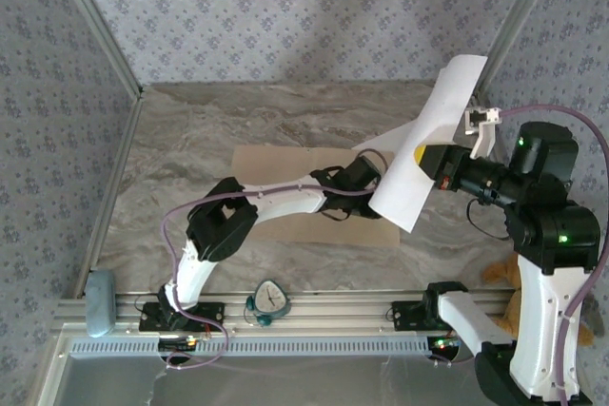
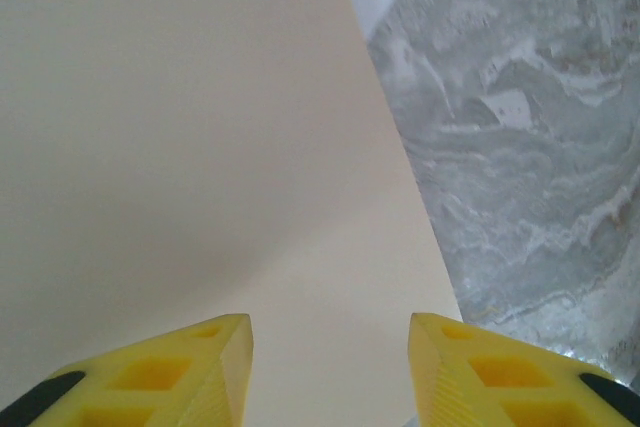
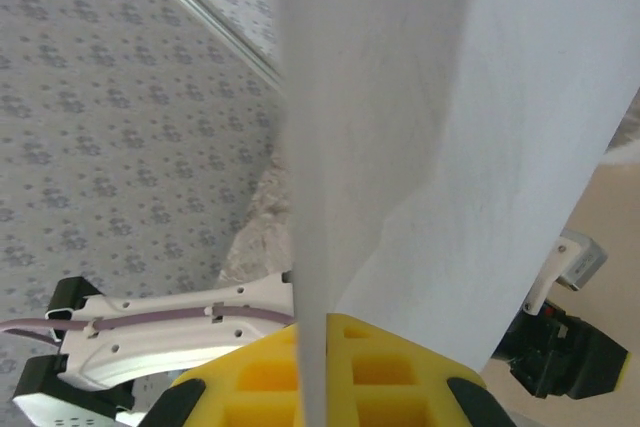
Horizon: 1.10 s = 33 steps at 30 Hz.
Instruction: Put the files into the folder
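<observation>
The tan folder (image 1: 276,192) lies flat mid-table. My left arm reaches across it, and the left gripper (image 1: 369,176) is at its right edge, partly hidden by paper. In the left wrist view the left gripper (image 2: 328,329) is open, with the folder's pale surface (image 2: 200,147) under the gap and nothing between the yellow fingers (image 2: 200,367). My right gripper (image 1: 425,155) is shut on white files (image 1: 433,135), held slanting in the air above the folder's right end. In the right wrist view the paper (image 3: 400,97) rises from the right gripper (image 3: 322,332).
Marble tabletop (image 2: 520,147) shows to the right of the folder. A blue-grey block (image 1: 100,301) and a small teal object (image 1: 269,301) sit on the front rail. A brown soft toy (image 1: 500,278) lies by the right arm's base. Patterned walls enclose the table.
</observation>
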Tool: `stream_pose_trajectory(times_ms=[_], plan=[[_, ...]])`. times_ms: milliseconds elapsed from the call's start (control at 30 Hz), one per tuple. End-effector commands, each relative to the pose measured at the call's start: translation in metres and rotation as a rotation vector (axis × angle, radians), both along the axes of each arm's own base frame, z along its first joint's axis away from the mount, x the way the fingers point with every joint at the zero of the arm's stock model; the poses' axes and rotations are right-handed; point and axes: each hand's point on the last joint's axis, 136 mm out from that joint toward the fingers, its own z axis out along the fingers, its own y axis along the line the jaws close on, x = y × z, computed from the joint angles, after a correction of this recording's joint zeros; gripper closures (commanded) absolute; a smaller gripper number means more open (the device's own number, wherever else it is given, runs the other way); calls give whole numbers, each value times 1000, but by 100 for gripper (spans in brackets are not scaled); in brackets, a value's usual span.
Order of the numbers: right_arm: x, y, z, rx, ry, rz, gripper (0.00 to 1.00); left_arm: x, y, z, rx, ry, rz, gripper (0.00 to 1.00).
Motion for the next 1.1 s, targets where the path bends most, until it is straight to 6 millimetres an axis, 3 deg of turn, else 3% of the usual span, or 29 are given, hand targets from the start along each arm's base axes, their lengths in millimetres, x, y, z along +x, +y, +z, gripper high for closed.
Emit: stream_pose_trajectory(times_ms=[0, 233, 433, 500, 667, 867, 1067], plan=[[0, 9, 18, 63, -63, 50, 100, 7, 23, 45, -16, -60, 33, 51], [8, 19, 20, 148, -86, 111, 100, 10, 103, 64, 74, -142, 169, 45], [31, 22, 5, 119, -73, 69, 100, 9, 203, 71, 131, -173, 369, 43], [41, 28, -2, 108, -52, 78, 100, 7, 237, 78, 118, -172, 439, 42], [67, 55, -19, 78, -28, 121, 100, -5, 299, 71, 67, -156, 564, 38], [98, 107, -40, 51, -2, 230, 100, -9, 341, 47, -8, -88, 680, 33], [114, 150, -68, -9, 38, 338, 100, -8, 360, 28, -33, -43, 731, 33]])
